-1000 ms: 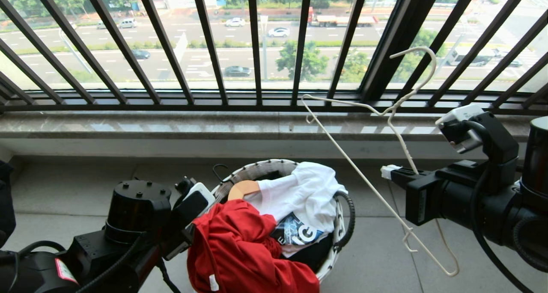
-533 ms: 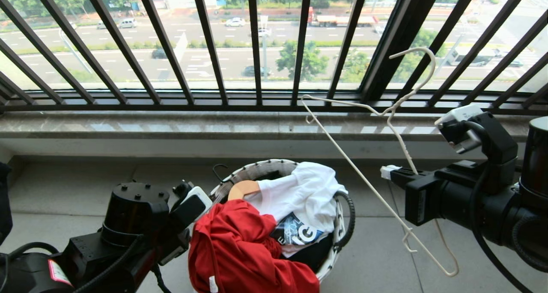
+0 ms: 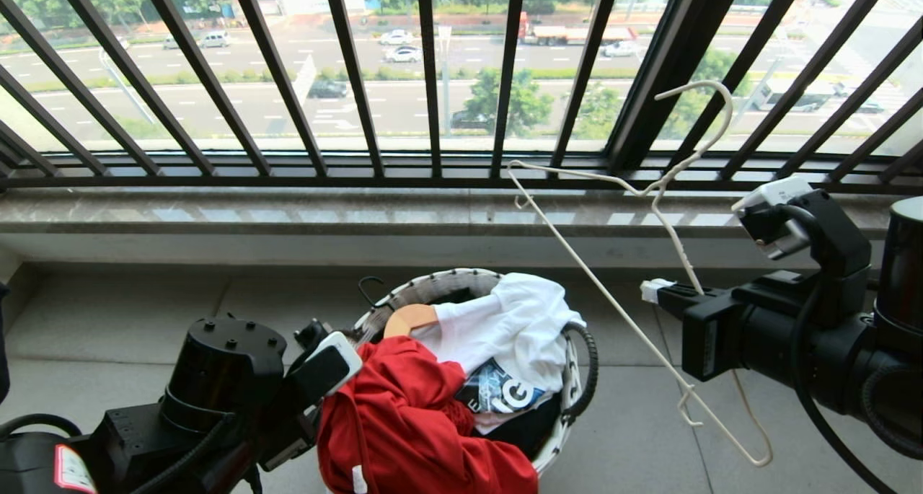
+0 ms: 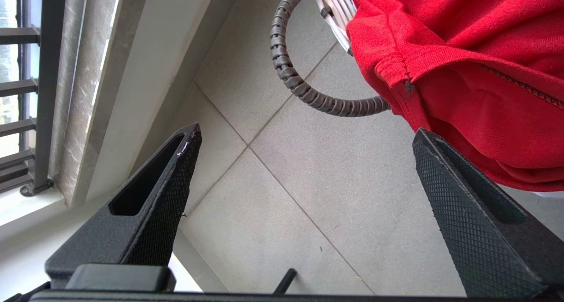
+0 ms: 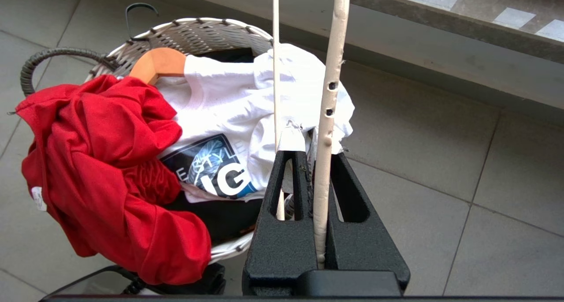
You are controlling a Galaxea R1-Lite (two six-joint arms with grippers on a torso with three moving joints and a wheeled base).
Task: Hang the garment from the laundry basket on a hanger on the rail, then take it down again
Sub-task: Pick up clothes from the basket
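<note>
The red garment (image 3: 404, 422) lies bunched over the near left rim of the laundry basket (image 3: 433, 286) on the tiled floor. My left gripper (image 4: 306, 131) hovers low beside the basket, open and empty. One of its fingers (image 4: 467, 214) is close to the garment's hem (image 4: 462, 72). My right gripper (image 3: 652, 290) is held up to the right of the basket, shut on one arm of the cream wire hanger (image 3: 577, 252). The hanger (image 5: 328, 117) slants with its hook up by the window bars. The rail is out of view.
The basket also holds a white printed shirt (image 3: 512, 328), a wooden hanger (image 3: 407, 317) and dark cloth. A grey coiled handle (image 4: 286, 68) sticks out from its side. A stone sill (image 3: 288, 216) and a black barred railing (image 3: 433, 76) stand behind it.
My left arm has sunk a little and its wrist has turned towards the red garment. The right arm and the hanger have not moved.
</note>
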